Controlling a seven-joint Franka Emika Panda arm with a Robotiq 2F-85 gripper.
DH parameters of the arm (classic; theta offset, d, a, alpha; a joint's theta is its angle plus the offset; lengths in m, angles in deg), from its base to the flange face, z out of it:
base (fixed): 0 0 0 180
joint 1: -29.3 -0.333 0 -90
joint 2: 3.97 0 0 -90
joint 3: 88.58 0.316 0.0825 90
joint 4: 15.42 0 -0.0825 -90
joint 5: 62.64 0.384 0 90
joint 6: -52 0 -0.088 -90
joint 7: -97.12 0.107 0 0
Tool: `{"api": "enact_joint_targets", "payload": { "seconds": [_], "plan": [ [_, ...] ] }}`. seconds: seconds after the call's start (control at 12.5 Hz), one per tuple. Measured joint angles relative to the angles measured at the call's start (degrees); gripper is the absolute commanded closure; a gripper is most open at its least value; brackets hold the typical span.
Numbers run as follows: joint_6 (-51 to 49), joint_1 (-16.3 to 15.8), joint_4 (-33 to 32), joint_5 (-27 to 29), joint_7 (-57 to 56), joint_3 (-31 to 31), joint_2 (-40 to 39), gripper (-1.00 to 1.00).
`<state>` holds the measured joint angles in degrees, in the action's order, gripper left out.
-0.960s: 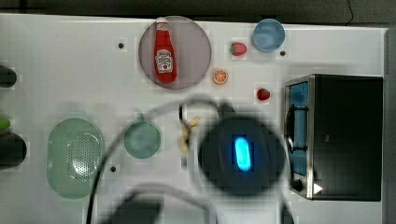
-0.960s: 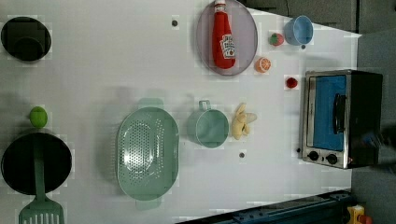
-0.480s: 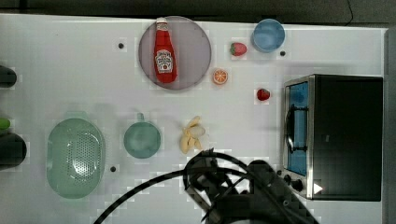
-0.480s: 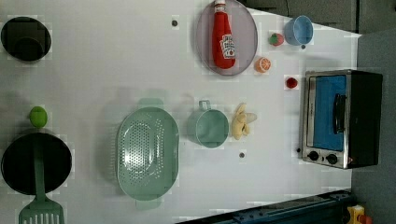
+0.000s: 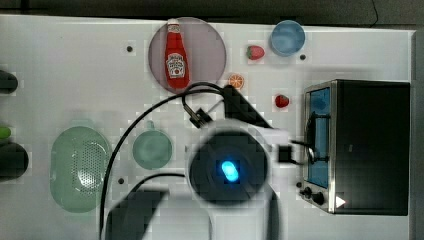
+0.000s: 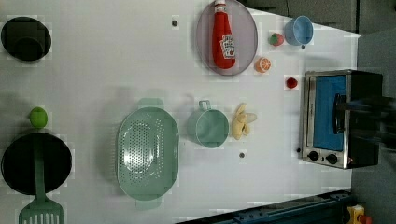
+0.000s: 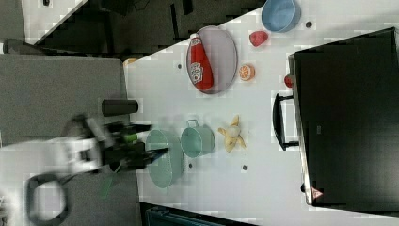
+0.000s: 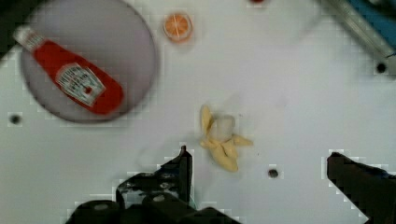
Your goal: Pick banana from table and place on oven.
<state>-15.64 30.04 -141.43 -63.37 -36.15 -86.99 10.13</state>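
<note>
Surface: white tabletop [image 6: 116,70] with small dark bolt dots, crowded with kitchen things, dark floor around it.
Banana: my target, the banana [image 6: 243,121], lies flat on the tabletop in the left view, just right of the green cup [image 6: 208,128] and left of the oven [image 6: 341,119], touching neither as far as I can see. In the wrist view the banana [image 8: 220,138] sits ahead of me, between my two fingers.
Jaws: my jaws [image 8: 259,163] are spread wide and hold nothing; one dark finger [image 8: 183,167] shows on one side of the fruit, the other on the far side.
Height: I judge I am above the tabletop and not touching the banana; no contact shows.
Oven: its black top [image 7: 348,117] is bare in the right view, door shut.
Done: I judge only the approach is under way; nothing is grasped.
Left: descend, close on the banana, lift, carry it right to the oven top, release.
Neighbours: ketchup bottle [image 6: 222,37] on its grey plate [image 6: 247,42] and the orange slice [image 6: 262,65] lie farther off, clear of my path.
</note>
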Motion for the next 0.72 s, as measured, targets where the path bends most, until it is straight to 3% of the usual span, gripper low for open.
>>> {"api": "enact_joint_targets", "payload": {
  "seconds": [0.4,0.72],
  "plan": [
    [14.41,-0.56,-9.06,1.31,0.00,-1.25,-16.47,-1.00],
    [24.79,-0.56,-11.97,-0.54,0.00,-0.03,-21.51,-1.00]
  ]
}}
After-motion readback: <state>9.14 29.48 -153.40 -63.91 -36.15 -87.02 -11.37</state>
